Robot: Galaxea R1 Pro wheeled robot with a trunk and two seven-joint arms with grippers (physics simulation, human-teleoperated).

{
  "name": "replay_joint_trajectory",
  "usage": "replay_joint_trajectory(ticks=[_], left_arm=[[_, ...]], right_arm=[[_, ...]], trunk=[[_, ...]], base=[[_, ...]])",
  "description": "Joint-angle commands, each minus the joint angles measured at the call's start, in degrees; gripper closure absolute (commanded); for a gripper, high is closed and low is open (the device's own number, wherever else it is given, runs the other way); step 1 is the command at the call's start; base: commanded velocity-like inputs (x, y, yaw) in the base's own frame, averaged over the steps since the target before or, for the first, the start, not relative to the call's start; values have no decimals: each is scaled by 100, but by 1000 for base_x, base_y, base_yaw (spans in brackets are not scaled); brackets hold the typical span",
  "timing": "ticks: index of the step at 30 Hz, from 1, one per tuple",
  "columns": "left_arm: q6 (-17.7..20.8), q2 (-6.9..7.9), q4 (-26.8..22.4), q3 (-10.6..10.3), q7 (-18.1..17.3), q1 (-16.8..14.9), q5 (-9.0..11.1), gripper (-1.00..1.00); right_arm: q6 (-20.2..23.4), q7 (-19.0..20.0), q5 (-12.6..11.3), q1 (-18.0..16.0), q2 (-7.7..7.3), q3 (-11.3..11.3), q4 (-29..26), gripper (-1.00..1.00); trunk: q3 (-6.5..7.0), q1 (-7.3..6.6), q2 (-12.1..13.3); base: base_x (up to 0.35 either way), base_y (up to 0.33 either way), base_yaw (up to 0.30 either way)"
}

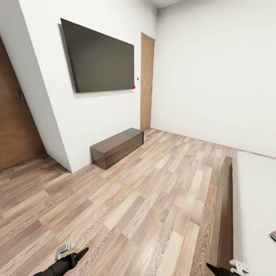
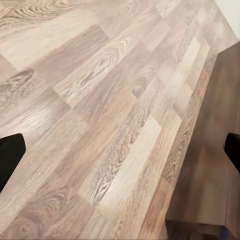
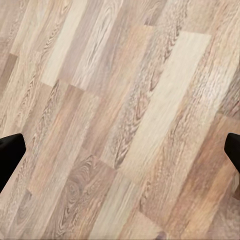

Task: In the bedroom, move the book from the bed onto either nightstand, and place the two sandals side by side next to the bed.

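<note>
The bed stands at the right of the head view, a white mattress (image 1: 255, 199) on a dark brown frame (image 1: 226, 207). A thin dark-grey corner, seemingly the book (image 1: 273, 235), lies on the mattress at the picture's right edge. The sandals and the nightstand are out of view. My left gripper (image 1: 74, 256) pokes in low on the left over the floor. My right gripper (image 1: 220, 269) hangs low near the bed frame. In each wrist view the black fingers (image 2: 10, 155) (image 3: 10, 152) stand wide apart, open, with bare plank floor between them. The bed frame's edge (image 2: 215, 150) shows beside the left gripper.
A large black TV (image 1: 99, 57) hangs on the white wall ahead. Below it, a low dark-brown cabinet (image 1: 117, 147) stands against the wall. A light wooden door (image 1: 147, 82) is in the far corner, and a brown wooden door at the left. Plank floor (image 1: 134, 199) stretches between.
</note>
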Motion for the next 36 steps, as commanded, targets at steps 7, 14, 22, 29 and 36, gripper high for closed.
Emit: replay_joint_trajectory(ticks=[7,14,22,29,36], left_arm=[[-42,-1,6,39,-10,-6,-61,-100],[-42,-1,6,39,-10,-6,-61,-100],[-42,-1,6,39,-10,-6,-61,-100],[-42,1,6,39,-7,-6,-61,-100],[-42,3,6,39,-5,-6,-61,-100]], right_arm=[[-14,19,36,-3,-2,-45,6,-100],[-14,14,36,-3,-2,-45,6,-100],[-14,16,36,-3,-2,-45,6,-100],[-14,15,36,-3,-1,-45,6,-100],[-14,14,36,-3,-2,-45,6,-100]], trunk=[[-6,0,-3],[-6,0,-3],[-6,0,-3],[-6,0,-3],[-6,0,-3]], base=[[0,0,268],[0,0,265],[1,0,77],[202,0,3],[315,0,0]])
